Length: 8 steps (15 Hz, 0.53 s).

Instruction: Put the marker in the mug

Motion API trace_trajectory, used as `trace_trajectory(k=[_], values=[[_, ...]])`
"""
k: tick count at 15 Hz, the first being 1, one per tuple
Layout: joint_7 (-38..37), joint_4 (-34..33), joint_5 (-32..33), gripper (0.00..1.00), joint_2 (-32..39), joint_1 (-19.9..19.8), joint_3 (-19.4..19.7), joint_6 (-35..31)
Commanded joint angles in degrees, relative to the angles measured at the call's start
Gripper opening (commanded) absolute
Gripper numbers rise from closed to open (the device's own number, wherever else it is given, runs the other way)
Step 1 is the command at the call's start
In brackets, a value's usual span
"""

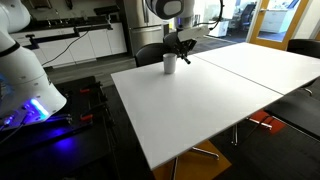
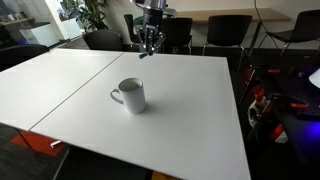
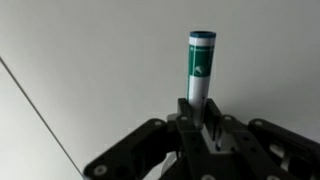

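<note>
step: carry to mug | gripper [image 3: 200,110] closed on green-banded marker [image 3: 201,62], frame centre | mug [image 2: 132,97] mid-frame, well apart | do: centre marker over opening, lower, then release

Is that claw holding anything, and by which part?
Yes: the gripper pinches the marker by one end; its green-banded, dark-capped end sticks out free.

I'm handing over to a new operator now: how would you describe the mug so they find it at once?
Look at the large white table. Standing near its middle is the mug: short, pale, cylindrical, with a loop handle. It is the only thing resting on the tabletop; the gripper, shut on the marker, hangs above the surface.
</note>
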<state>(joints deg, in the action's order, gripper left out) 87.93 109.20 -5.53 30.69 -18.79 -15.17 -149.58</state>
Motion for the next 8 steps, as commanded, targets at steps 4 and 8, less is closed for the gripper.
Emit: trace_trajectory(k=[4,8], values=[[13.26,1.42,-12.37,0.05,-1.8,-2.51,-4.02,-0.97],[21.53,0.81,-20.54,0.05,-1.6,-3.91,-5.94,-0.27]])
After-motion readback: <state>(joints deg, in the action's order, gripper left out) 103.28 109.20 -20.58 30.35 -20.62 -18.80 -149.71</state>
